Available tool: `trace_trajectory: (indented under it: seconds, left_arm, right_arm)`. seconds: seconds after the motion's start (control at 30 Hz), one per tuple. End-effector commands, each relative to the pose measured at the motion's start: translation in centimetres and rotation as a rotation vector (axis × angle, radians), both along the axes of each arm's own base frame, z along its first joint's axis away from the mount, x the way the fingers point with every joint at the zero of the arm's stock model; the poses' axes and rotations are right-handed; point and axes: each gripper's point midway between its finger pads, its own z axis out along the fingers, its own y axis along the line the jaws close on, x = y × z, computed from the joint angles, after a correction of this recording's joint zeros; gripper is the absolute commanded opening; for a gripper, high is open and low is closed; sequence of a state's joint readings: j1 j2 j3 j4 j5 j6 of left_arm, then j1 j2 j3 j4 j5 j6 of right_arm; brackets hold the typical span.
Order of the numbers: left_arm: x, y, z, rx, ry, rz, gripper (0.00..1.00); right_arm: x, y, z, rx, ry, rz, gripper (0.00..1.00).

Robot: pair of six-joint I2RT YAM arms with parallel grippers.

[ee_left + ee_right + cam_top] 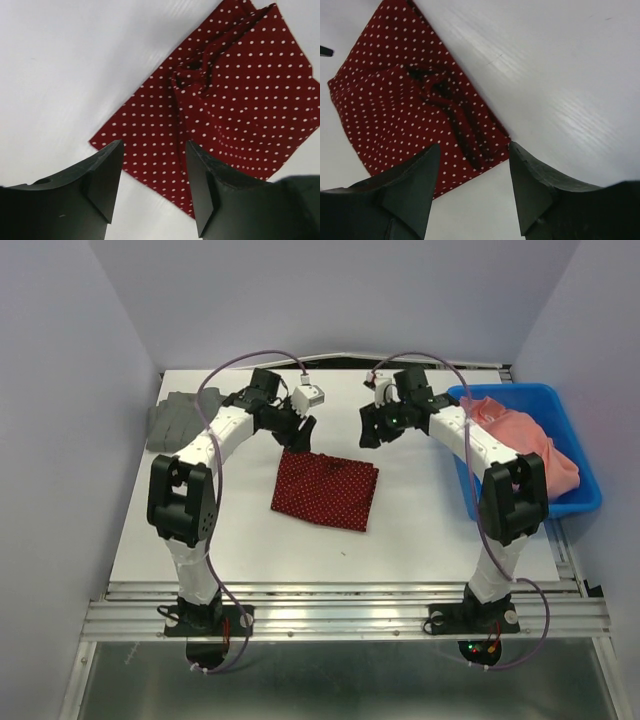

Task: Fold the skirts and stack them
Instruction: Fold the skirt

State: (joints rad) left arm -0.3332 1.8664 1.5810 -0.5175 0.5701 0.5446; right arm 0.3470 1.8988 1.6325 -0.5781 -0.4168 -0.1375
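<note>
The dark red polka-dot skirt (325, 490) lies folded into a rough square in the middle of the white table. A plain dark grey skirt (178, 420) sits folded at the far left corner. My left gripper (302, 433) hovers just above the red skirt's far left corner, open and holding nothing. The left wrist view shows that skirt (240, 100) beyond the left gripper (154, 145), creased in the middle. My right gripper (371, 430) hangs open over the far right corner. In the right wrist view the skirt (395, 100) lies past the empty right gripper (475, 146).
A blue bin (575, 502) holding pink cloth (530, 440) stands along the right edge, under the right arm's elbow. White table (250, 540) surface surrounds the red skirt. Grey walls close in the left, right and back.
</note>
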Motion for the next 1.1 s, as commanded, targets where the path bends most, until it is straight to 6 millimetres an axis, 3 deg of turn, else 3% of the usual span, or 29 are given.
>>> trace_trajectory:
  seconds: [0.0,0.1,0.37,0.5,0.57,0.67,0.73,0.77,0.87,0.9,0.93,1.0,1.07]
  left_arm:
    - [-0.1,-3.2,1.7,-0.174,0.035,-0.001,0.66]
    - [0.1,-3.7,0.3,-0.187,0.068,0.005,0.66]
    - [-0.8,-4.4,-3.3,-0.174,0.143,-0.030,0.66]
    - [-1.5,-4.9,-4.1,-0.169,0.152,-0.054,0.66]
    - [-1.8,-4.9,-4.8,-0.161,0.164,-0.056,0.64]
    - [-1.9,-5.2,-5.3,-0.159,0.171,-0.062,0.54]
    - [-1.2,-5.2,-5.1,-0.165,0.162,-0.042,0.33]
    - [-1.0,-5.2,-4.9,-0.168,0.155,-0.033,0.17]
    - [0.3,-4.4,-3.7,-0.204,0.125,0.027,0.00]
    - [0.8,-4.1,-3.3,-0.207,0.107,0.041,0.00]
    - [1.1,-3.8,-3.1,-0.210,0.101,0.051,0.00]
    - [1.6,-3.3,-3.2,-0.212,0.108,0.075,0.00]
    - [2.0,-2.9,-4.0,-0.208,0.126,0.095,0.00]
  right_arm:
    - [-5.3,2.0,-1.8,0.066,0.126,0.097,0.63]
    - [-6.2,2.0,-3.9,0.051,0.160,0.108,0.65]
    - [-5.5,1.1,-8.1,-0.035,0.181,0.107,0.68]
    - [-5.2,1.1,-8.6,-0.044,0.174,0.109,0.60]
    - [-4.9,1.1,-8.6,-0.047,0.166,0.109,0.51]
    - [-4.5,1.1,-8.9,-0.061,0.160,0.109,0.38]
    - [-4.1,1.0,-8.6,-0.069,0.146,0.107,0.33]
    - [-4.0,1.0,-8.4,-0.071,0.141,0.108,0.32]
    - [-3.6,0.7,-7.3,-0.083,0.103,0.106,0.20]
    - [-3.5,0.5,-7.3,-0.095,0.092,0.106,0.11]
    - [-3.4,0.4,-7.0,-0.100,0.082,0.106,0.11]
    - [-3.3,0.3,-7.0,-0.109,0.074,0.106,0.01]
    - [-2.9,0.0,-7.4,-0.128,0.067,0.095,0.01]
